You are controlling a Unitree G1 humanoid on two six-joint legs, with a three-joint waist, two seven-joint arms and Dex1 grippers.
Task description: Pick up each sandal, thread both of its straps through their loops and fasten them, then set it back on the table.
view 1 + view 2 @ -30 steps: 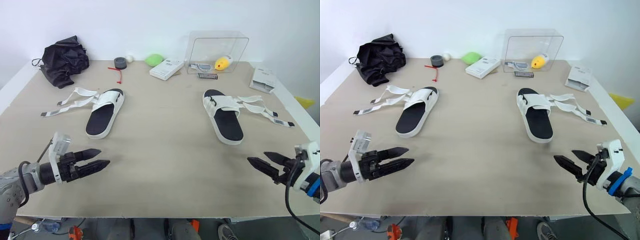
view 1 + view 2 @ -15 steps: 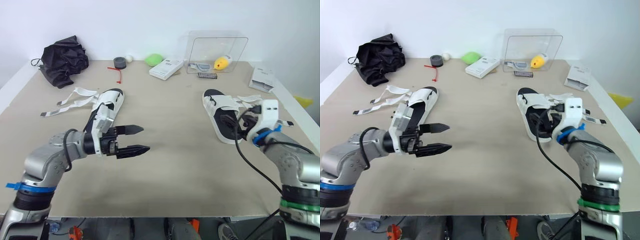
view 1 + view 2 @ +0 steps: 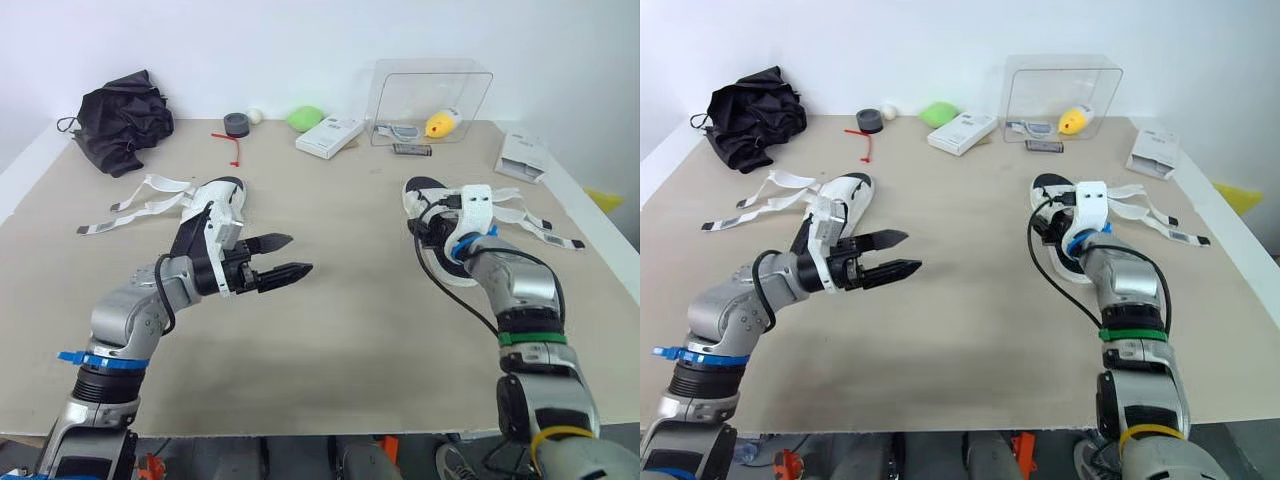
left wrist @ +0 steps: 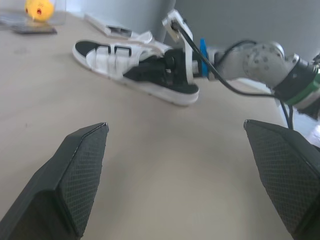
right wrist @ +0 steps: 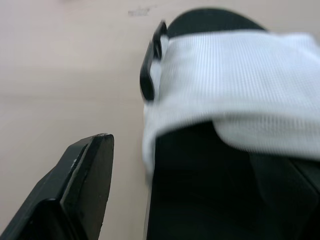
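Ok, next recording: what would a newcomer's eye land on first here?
The right end effector is at the right sandal on the right half of the table, open at its inner edge, with the sandal's straps lying loose beyond it. The left end effector hovers open above the table beside the left sandal, whose strap ends are splayed out unfastened too.

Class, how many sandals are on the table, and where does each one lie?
2. The left sandal lies on the left half of the table, straps spread loose; the right sandal lies on the right half. None looks hidden.
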